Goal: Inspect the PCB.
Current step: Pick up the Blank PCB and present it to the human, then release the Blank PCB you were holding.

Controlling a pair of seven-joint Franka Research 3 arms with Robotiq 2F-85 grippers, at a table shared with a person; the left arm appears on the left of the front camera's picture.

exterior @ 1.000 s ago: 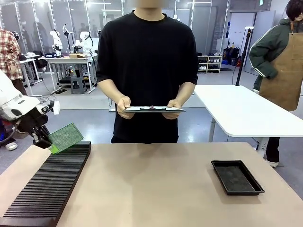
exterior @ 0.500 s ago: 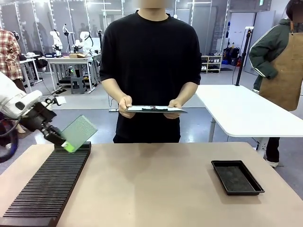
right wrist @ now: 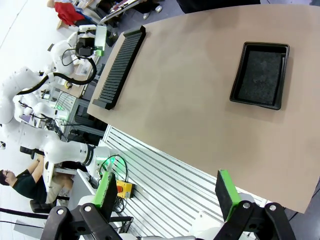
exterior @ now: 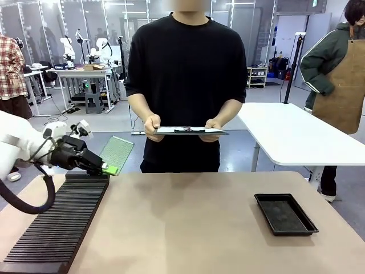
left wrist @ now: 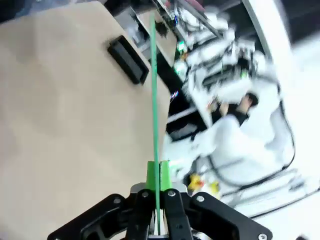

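Observation:
The PCB [exterior: 116, 151] is a thin green speckled board held in the air above the far end of the black slotted rack [exterior: 57, 222]. My left gripper [exterior: 108, 169] is shut on its lower edge, reaching in from the left. In the left wrist view the PCB [left wrist: 153, 85] appears edge-on as a green line rising from between the shut green pads [left wrist: 151, 176]. In the right wrist view the PCB [right wrist: 101, 36] is a small green patch beside the rack [right wrist: 121, 64]. My right gripper [right wrist: 166, 192] is open, high above the table's near edge, with nothing between its fingers.
A person stands at the far side, both hands holding a grey clipboard [exterior: 191, 131] level at waist height. A shallow black tray [exterior: 285, 213] lies at the right of the table [exterior: 182, 228]. The tray [right wrist: 261, 74] holds nothing in the right wrist view.
My left gripper has carried the PCB to the right, over the rack's far end, and the board has turned to a steeper stand. The person has shifted slightly right.

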